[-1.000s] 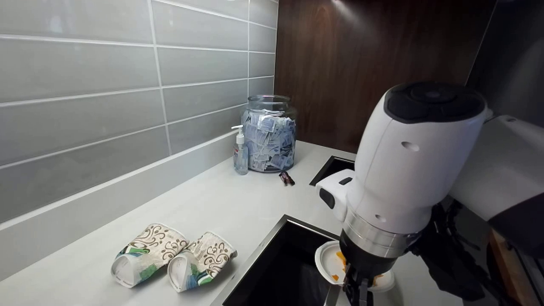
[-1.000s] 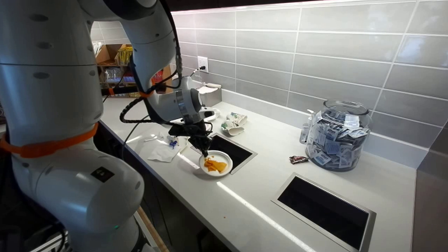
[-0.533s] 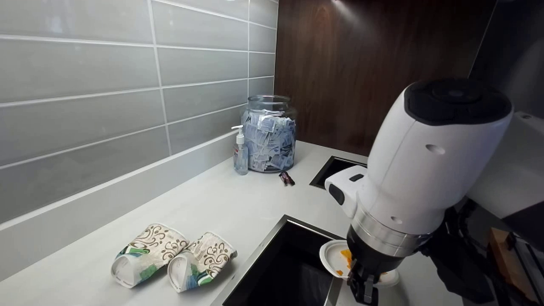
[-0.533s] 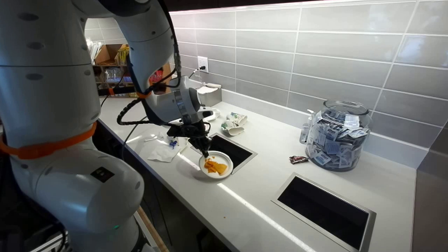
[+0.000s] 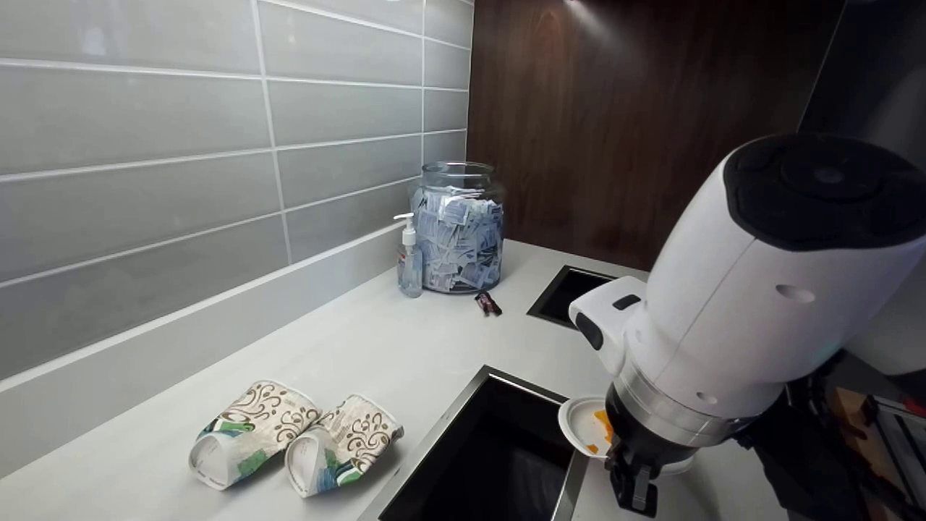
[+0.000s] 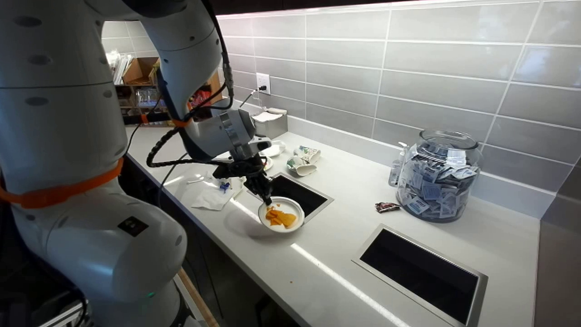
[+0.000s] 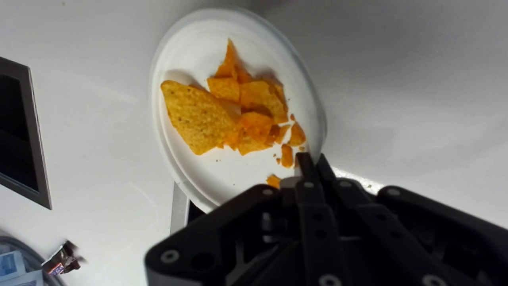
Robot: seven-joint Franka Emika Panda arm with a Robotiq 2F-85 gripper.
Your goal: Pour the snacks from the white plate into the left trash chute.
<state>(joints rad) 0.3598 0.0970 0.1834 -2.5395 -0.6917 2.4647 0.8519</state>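
Black and slim-fingered, my pincer [image 7: 312, 159] hangs just beside the rectangular, metal-rimmed black left trash chute [image 5: 492, 449]. In my grip the small, round, plain white plate [image 7: 206, 174] overlaps one corner of that chute in every view, carrying flat orange chips [image 7: 254, 123], some broken; to pour, I judge, it needs to swing over the chute's mouth. I am closed tight, almost no gap, on just the plate's thin rim.
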